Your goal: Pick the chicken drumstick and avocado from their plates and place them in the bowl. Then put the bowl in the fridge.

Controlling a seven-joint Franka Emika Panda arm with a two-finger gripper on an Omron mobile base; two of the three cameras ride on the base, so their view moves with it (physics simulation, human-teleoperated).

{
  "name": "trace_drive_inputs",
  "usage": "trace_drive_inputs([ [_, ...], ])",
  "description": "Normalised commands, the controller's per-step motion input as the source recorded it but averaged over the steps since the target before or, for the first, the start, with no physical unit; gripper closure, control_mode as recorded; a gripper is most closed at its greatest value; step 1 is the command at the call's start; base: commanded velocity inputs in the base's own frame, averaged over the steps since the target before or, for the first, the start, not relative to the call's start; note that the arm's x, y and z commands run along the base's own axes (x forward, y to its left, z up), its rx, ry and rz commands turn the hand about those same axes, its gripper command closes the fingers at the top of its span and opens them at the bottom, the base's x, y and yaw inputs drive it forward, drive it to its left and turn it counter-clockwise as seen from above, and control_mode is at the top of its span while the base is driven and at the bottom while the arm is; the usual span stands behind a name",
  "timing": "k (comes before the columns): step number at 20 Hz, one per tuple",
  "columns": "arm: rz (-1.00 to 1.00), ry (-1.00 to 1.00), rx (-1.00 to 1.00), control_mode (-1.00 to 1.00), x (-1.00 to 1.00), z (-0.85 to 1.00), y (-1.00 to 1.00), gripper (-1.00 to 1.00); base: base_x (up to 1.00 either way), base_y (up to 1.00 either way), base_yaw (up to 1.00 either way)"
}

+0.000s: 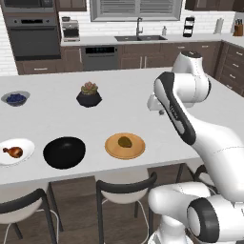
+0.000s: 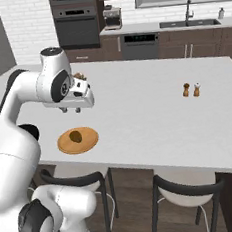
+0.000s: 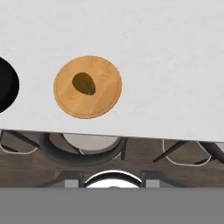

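Avocado [image 1: 125, 141] lies alone at the middle of the flat tan wooden plate [image 1: 136, 151], near the front edge of the pale counter [image 1: 124, 95]; in the hand view the same olive-brown lump [image 3: 84, 83] sits a little off the plate's centre, with its narrower end pointing toward the counter edge; the chicken drumstick [image 1: 13, 152] rests on the glossy white plate [image 1: 26, 145] at the far left of the left base view, its pale bone end pointing left; the wide black bowl [image 1: 64, 152] stands between the 2 plates, beside each but touching neither, with nothing visible inside it; the gripper [image 2: 71, 110] hangs above the counter, behind the wooden plate and well clear of it, holding nothing; its finger tips are too small and too hidden under the hand to read, so I cannot tell whether the jaws stand apart or together; farther back on the counter stand a faceted black plant pot [image 1: 89, 98] with a succulent and, to its left, a small grey-blue bowl of berries [image 1: 15, 98]; 2 small shakers [image 2: 191, 89] stand side by side toward the right of the counter in the right base view; dark stools [image 1: 125, 190] are tucked under the front edge.
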Motion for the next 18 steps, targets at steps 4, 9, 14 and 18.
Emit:
trace_drive_inputs([
  [4,0.00,0.00,0.00,-1.00,-0.17,-0.06,0.22,-1.00,0.00,0.00,0.00],
  [9,0.05,0.04,-0.10,-1.00,0.11,-0.66,0.96,-1.00,0.00,0.00,0.00],
  [14,0.04,0.02,-0.12,-1.00,0.75,-0.86,0.84,-1.00,0.00,0.00,0.00],
  [18,0.08,0.00,-0.01,-1.00,0.93,-0.77,0.11,-1.00,0.00,0.00,0.00],
])
